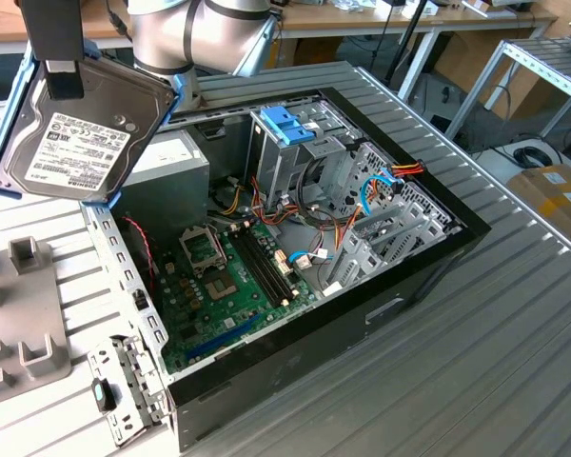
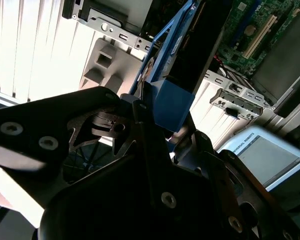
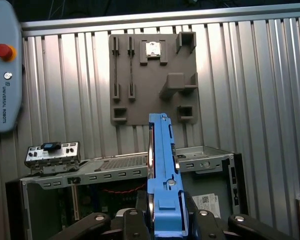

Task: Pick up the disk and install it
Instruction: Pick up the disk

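My gripper (image 3: 166, 220) clamps the disk (image 1: 81, 129) aloft near the open computer case (image 1: 362, 314); pickup done, installation still ahead.

One disk (image 1: 76, 133) hangs clamped in one tool (image 3: 165, 220), near the one open computer case (image 1: 343, 333). Inside that case are one green motherboard (image 1: 228, 295), one grey box with a white label (image 1: 167, 167), and one metal drive cage (image 1: 295, 167) topped by one blue latch (image 1: 285, 126). One small metal bracket (image 1: 122, 390) sits by a corner of the case. On the worktop (image 1: 476, 381) beside the case lie one grey fixture plate (image 3: 152, 75) and one pendant (image 3: 2, 80) carrying one red button (image 3: 3, 50). One cardboard box (image 1: 557, 190) stands well apart from the case.
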Motion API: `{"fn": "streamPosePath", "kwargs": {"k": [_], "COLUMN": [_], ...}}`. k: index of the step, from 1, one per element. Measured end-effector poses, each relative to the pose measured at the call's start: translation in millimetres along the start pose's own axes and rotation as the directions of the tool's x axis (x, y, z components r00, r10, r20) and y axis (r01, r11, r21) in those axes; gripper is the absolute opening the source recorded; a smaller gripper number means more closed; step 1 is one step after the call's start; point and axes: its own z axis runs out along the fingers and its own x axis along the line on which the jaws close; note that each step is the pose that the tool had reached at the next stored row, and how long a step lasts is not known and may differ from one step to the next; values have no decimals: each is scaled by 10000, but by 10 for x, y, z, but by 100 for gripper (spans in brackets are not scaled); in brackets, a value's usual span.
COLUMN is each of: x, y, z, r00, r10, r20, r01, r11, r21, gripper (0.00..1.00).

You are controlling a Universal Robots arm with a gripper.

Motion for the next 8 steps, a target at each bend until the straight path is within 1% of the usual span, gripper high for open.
{"fn": "streamPosePath", "kwargs": {"k": [2,3,4,8], "x": [0,2,4,6], "y": [1,13,14,22], "z": [4,24,57,67], "r00": [10000,10000,10000,10000], "r10": [0,0,-1,0], "r20": [2,0,0,0], "r01": [0,0,1,0], "r11": [10000,10000,10000,10000], "r21": [2,0,0,0], "gripper": [37,37,37,37]}}
